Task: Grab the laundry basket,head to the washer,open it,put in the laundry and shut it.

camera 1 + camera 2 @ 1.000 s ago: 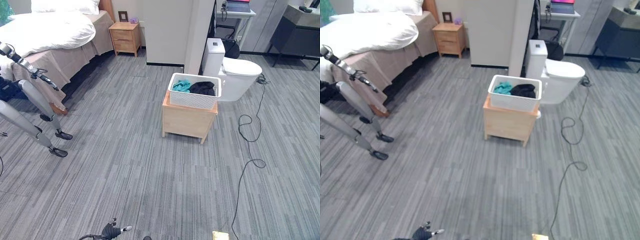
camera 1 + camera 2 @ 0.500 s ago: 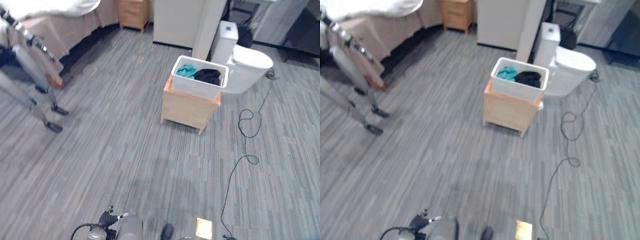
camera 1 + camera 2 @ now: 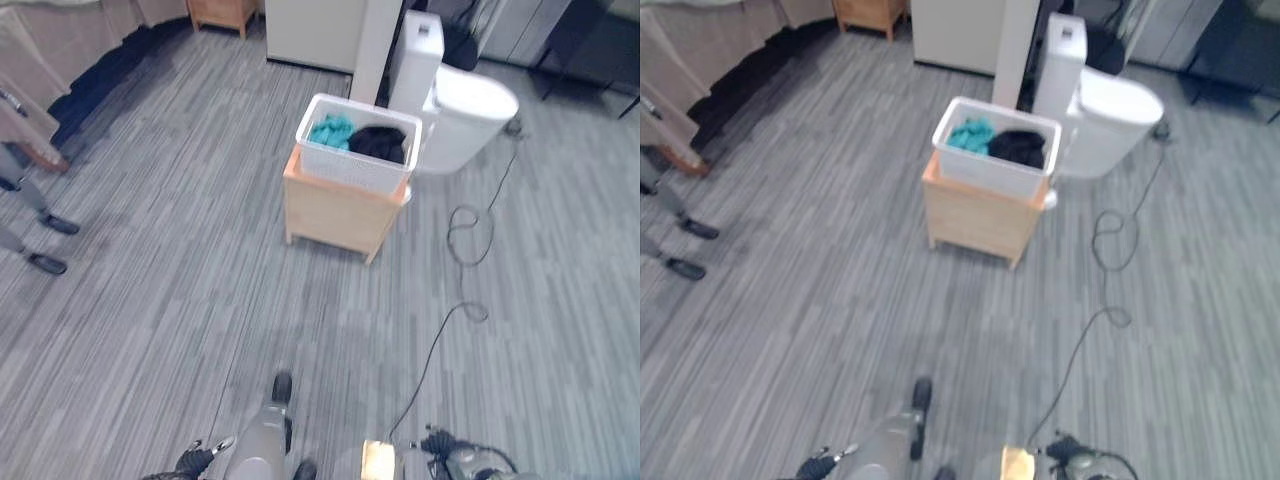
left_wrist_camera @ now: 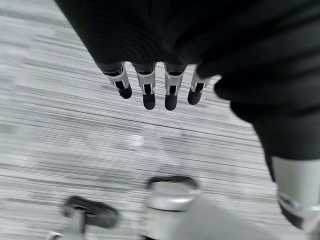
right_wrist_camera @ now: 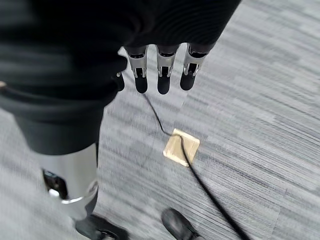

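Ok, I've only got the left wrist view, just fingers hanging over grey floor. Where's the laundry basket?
Observer: Ahead of the robot, the white laundry basket sits on top of a low wooden stand.
Operator: Anything in it?
Observer: A teal garment and a black garment lie inside, side by side.
Operator: And the right hand?
Observer: The right hand hangs over the floor with its fingers straight, holding nothing.
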Tool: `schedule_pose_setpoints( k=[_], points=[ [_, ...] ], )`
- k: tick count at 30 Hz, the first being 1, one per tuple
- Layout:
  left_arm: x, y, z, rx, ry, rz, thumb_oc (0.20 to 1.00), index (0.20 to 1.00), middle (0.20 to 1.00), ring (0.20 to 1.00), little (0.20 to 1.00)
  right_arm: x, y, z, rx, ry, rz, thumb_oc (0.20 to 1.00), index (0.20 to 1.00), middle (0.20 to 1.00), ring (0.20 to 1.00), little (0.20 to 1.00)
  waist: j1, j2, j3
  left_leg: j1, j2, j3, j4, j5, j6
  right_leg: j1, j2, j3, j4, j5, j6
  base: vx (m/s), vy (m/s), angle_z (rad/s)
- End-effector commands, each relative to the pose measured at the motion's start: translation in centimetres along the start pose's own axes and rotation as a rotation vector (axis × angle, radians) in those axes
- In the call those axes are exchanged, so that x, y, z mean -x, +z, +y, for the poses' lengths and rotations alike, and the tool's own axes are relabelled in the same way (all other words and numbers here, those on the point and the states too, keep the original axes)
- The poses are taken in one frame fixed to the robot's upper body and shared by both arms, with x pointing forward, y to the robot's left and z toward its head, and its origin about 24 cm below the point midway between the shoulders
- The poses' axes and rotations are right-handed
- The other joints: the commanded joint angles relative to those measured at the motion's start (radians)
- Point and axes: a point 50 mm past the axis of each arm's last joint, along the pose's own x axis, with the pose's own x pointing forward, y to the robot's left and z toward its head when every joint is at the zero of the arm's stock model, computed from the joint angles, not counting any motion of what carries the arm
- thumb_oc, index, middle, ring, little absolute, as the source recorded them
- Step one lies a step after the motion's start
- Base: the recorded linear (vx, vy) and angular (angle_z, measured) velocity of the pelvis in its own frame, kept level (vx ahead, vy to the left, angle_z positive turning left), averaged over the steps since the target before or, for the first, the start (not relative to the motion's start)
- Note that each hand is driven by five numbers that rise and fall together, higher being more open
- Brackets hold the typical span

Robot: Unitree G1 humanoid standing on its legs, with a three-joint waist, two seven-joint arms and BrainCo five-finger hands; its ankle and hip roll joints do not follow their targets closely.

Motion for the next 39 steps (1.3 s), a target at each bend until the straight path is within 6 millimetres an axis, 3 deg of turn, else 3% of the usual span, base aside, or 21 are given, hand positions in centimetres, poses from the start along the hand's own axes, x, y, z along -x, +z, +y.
schedule_pose_setpoints(
  k=[1,2,3,5,7,8,9,10,14,18,20,22,24,26,28,30,32,33,35,37,39],
  points=[
    [-0.4,3.9,1.2,-0.008,0.030,-0.154,1.000,1.000,1.000,1.000,1.000,0.0,1.0,-0.5,-0.053,0.005,-0.068,1.000,1.000,1.000,1.000,1.000,0.035,-0.005,-0.019,0.012,-0.002,-0.019,0.027,-0.075,-0.028,-0.089,-0.248,0.035,0.370,0.226,0.126,0.25,0.245,0.03],
    [-0.4,3.9,1.2,-0.008,0.030,-0.153,1.000,1.000,1.000,1.000,1.000,0.0,1.0,-0.5,-0.053,0.005,-0.068,1.000,1.000,1.000,1.000,1.000,0.035,-0.006,-0.019,0.012,-0.002,-0.018,0.027,-0.075,-0.028,-0.089,-0.249,0.036,0.370,0.226,0.126,0.32,0.318,0.00],
    [-0.3,5.2,1.6,0.010,0.045,-0.212,1.000,1.000,1.000,1.000,1.000,0.0,1.9,-0.9,-0.098,-0.006,-0.100,1.000,1.000,1.000,1.000,1.000,0.017,0.017,-0.003,0.058,-0.014,-0.020,0.024,-0.103,0.004,-0.164,-0.273,0.041,0.526,0.309,0.146,0.31,0.293,-0.04],
    [-0.2,6.3,1.9,0.021,0.055,-0.256,1.000,1.000,1.000,1.000,1.000,0.0,2.9,-1.3,-0.139,-0.021,-0.138,1.000,1.000,1.000,1.000,1.000,-0.001,0.048,0.009,0.137,-0.006,-0.018,-0.008,-0.121,0.021,-0.243,-0.322,-0.010,0.596,0.303,0.140,0.41,0.307,0.08],
    [-0.1,7.3,1.9,0.028,0.051,-0.305,1.000,1.000,1.000,1.000,1.000,0.1,3.6,-1.7,-0.180,-0.039,-0.175,1.000,1.000,1.000,1.000,1.000,-0.024,0.068,0.023,0.201,-0.007,-0.038,-0.041,-0.125,0.012,-0.283,-0.321,-0.039,0.486,0.232,0.107,0.37,0.117,0.14],
    [0.0,7.3,2.0,-0.004,0.045,-0.303,1.000,1.000,1.000,1.000,1.000,0.2,6.3,-3.4,-0.213,-0.071,-0.222,1.000,1.000,1.000,1.000,1.000,-0.016,0.068,0.022,0.225,-0.008,-0.053,-0.049,-0.130,0.005,-0.273,-0.315,-0.061,0.418,0.199,0.096,0.34,0.009,0.20],
    [0.1,7.7,2.2,-0.001,0.052,-0.327,1.000,1.000,1.000,1.000,1.000,0.6,7.7,-3.7,-0.207,-0.093,-0.299,1.000,1.000,1.000,1.000,1.000,-0.020,0.072,0.019,0.242,-0.005,-0.059,-0.063,-0.135,-0.004,-0.286,-0.315,-0.071,0.331,0.178,0.086,0.34,-0.039,0.15],
    [0.1,8.3,2.5,0.021,0.065,-0.349,1.000,1.000,1.000,1.000,1.000,0.7,7.5,-3.6,-0.228,-0.069,-0.329,1.000,1.000,1.000,1.000,1.000,-0.033,0.074,0.019,0.261,-0.001,-0.061,-0.076,-0.144,-0.015,-0.301,-0.316,-0.073,0.210,0.174,0.079,0.30,-0.054,0.22],
    [0.2,9.1,3.2,0.057,0.095,-0.378,1.000,1.000,1.000,1.000,1.000,2.1,8.7,-5.3,-0.265,-0.109,-0.479,1.000,1.000,1.000,1.000,1.000,-0.077,0.057,0.017,0.334,-0.001,-0.083,-0.107,-0.185,-0.043,-0.329,-0.314,0.006,-0.113,0.274,0.112,0.33,-0.097,0.37],
    [0.3,9.5,3.1,0.061,0.094,-0.393,1.000,1.000,1.000,1.000,1.000,2.7,9.3,-5.7,-0.246,-0.117,-0.527,1.000,1.000,1.000,1.000,1.000,-0.097,0.049,0.017,0.377,-0.009,-0.097,-0.087,-0.232,-0.044,-0.363,-0.321,0.027,-0.160,0.318,0.128,0.32,-0.087,0.47],
    [0.3,8.8,2.8,0.052,0.081,-0.375,1.000,1.000,1.000,1.000,1.000,2.8,8.5,-5.5,-0.243,-0.102,-0.521,1.000,1.000,1.000,1.000,1.000,-0.108,0.026,0.000,0.439,-0.020,-0.108,-0.049,-0.314,-0.050,-0.319,-0.311,0.026,-0.138,0.314,0.122,0.47,-0.143,0.26],
    [0.2,8.4,2.5,0.046,0.077,-0.362,1.000,1.000,1.000,1.000,1.000,2.7,7.4,-5.3,-0.241,-0.092,-0.498,1.000,1.000,1.000,1.000,1.000,-0.129,0.023,-0.018,0.445,-0.002,-0.122,0.037,-0.326,-0.082,-0.304,-0.290,0.039,-0.103,0.298,0.105,0.44,-0.185,0.24],
    [0.3,8.7,2.3,0.080,0.066,-0.378,1.000,1.000,1.000,1.000,1.000,2.5,7.1,-5.3,-0.255,-0.099,-0.485,1.000,1.000,1.000,1.000,1.000,-0.116,0.019,-0.005,0.339,0.042,-0.093,0.308,-0.257,-0.140,-0.262,-0.274,0.008,-0.097,0.278,0.071,0.23,-0.220,0.15],
    [0.6,9.4,2.3,0.124,0.064,-0.413,1.000,1.000,1.000,1.000,1.000,2.7,8.0,-5.3,-0.251,-0.090,-0.510,1.000,1.000,1.000,1.000,1.000,-0.088,0.015,0.022,0.205,0.048,-0.137,0.565,-0.208,-0.143,-0.229,-0.241,0.006,-0.114,0.254,0.031,0.07,-0.194,0.08],
    [0.8,10.0,2.8,0.163,0.083,-0.440,1.000,1.000,1.000,1.000,1.000,2.7,8.4,-5.5,-0.246,-0.093,-0.512,1.000,1.000,1.000,1.000,1.000,-0.075,0.002,0.031,0.130,0.061,-0.149,0.643,-0.194,-0.135,-0.208,-0.226,0.013,-0.126,0.226,0.013,0.11,-0.135,-0.34],
    [1.3,11.1,3.5,0.194,0.105,-0.501,1.000,1.000,1.000,1.000,1.000,2.9,9.0,-6.1,-0.255,-0.105,-0.533,1.000,1.000,1.000,1.000,1.000,-0.056,-0.010,0.039,0.107,0.133,-0.120,0.521,-0.219,-0.129,-0.181,-0.224,0.015,-0.135,0.204,0.018,0.16,-0.063,-0.16],
    [1.6,11.6,3.7,0.195,0.110,-0.529,1.000,1.000,1.000,1.000,1.000,3.0,9.1,-6.3,-0.265,-0.110,-0.542,1.000,1.000,1.000,1.000,1.000,-0.047,-0.017,0.041,0.125,0.163,-0.103,0.439,-0.224,-0.130,-0.169,-0.226,0.022,-0.139,0.194,0.020,0.17,0.038,-0.04],
    [2.3,12.5,4.5,0.189,0.129,-0.586,1.000,1.000,1.000,1.000,1.000,3.4,9.5,-7.0,-0.286,-0.125,-0.570,1.000,1.000,1.000,1.000,1.000,-0.040,-0.014,0.034,0.136,0.195,-0.121,0.194,-0.184,-0.141,-0.152,-0.221,0.031,-0.144,0.173,0.025,0.26,0.133,-0.14],
    [3.1,13.4,5.3,0.173,0.159,-0.644,1.000,1.000,1.000,1.000,1.000,3.8,10.0,-8.0,-0.327,-0.153,-0.608,1.000,1.000,1.000,1.000,1.000,-0.032,0.008,0.029,0.138,0.233,-0.178,-0.022,-0.070,-0.164,-0.129,-0.201,0.042,-0.140,0.139,0.018,0.25,0.179,-0.04],
    [4.2,15.5,5.6,0.100,0.173,-0.737,1.000,1.000,1.000,1.000,1.000,4.8,11.1,-10.0,-0.453,-0.219,-0.685,1.000,1.000,1.000,1.000,1.000,-0.039,0.027,0.026,0.113,0.234,-0.193,-0.139,-0.023,-0.177,-0.093,-0.198,0.042,-0.137,0.098,0.018,0.32,0.299,-0.13],
    [5.7,16.8,5.8,0.033,0.172,-0.823,1.000,1.000,1.000,1.000,1.000,5.6,11.8,-11.5,-0.534,-0.263,-0.742,1.000,1.000,1.000,1.000,1.000,-0.025,0.046,0.003,0.146,0.218,-0.179,-0.115,-0.028,-0.176,-0.066,-0.220,0.060,-0.121,0.097,0.034,0.36,0.387,-0.21]
  ],
)
